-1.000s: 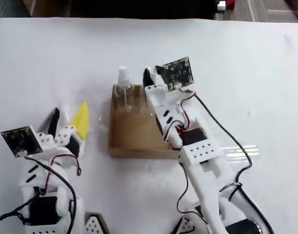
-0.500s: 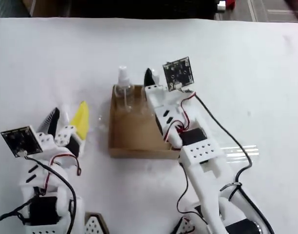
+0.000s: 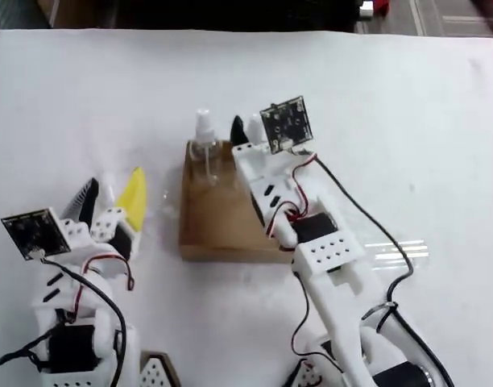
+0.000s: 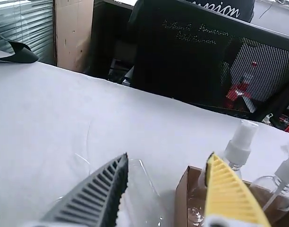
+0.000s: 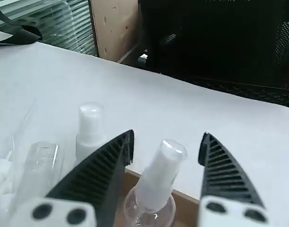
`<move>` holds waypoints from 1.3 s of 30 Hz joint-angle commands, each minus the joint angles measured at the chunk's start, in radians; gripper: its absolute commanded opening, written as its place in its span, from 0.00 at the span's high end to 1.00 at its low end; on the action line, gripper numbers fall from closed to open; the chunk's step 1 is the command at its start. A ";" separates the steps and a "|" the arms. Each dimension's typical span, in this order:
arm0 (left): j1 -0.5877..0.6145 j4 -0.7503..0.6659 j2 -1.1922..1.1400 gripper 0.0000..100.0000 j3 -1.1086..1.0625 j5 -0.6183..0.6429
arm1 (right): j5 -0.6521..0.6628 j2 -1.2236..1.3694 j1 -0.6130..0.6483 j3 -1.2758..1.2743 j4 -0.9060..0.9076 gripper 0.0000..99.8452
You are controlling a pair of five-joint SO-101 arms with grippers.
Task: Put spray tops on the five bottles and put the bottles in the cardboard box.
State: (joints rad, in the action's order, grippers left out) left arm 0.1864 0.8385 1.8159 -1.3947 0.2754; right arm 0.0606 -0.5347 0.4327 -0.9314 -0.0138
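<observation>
The left pincer point(image 3: 113, 189), one grey finger and one yellow finger, is positioned low over the white table point(image 3: 85, 89), to the left of the box. Its fingers are spread wide and grip nothing. A transparent plastic item point(image 4: 142, 189) lies on the table between them; it is too faint to identify.

The shallow brown cardboard box point(image 3: 230, 251) sits near the table's centre. A clear bottle with a white spray top point(image 3: 204, 133) stands upright at the far left corner of the box.

The right pincer point(image 5: 166, 137), with two black ribbed fingers, is positioned over the far right corner of the box. Its fingers are parted and straddle a second clear bottle with a spray top point(image 5: 159, 175), which stands upright inside the box. A gap is visible on each side of the top. A clear bottle point(image 5: 40, 161) lies on its side on the table to the left of the box in the right wrist view.
</observation>
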 commanded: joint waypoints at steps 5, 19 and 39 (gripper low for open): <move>0.007 -0.026 0.012 0.75 0.009 0.011 | 0.000 -0.216 -0.001 0.017 0.084 0.80; 0.007 -0.025 0.012 0.75 0.003 0.012 | -0.006 -0.809 -0.300 -0.066 0.604 0.99; -0.044 -0.221 0.008 0.75 -0.133 0.006 | 0.104 -1.236 -0.435 -0.740 0.325 0.98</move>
State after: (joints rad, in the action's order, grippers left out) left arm 0.1634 0.7204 1.8159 -1.5021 0.2754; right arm 0.1158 -1.6625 0.0061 -1.6402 0.3376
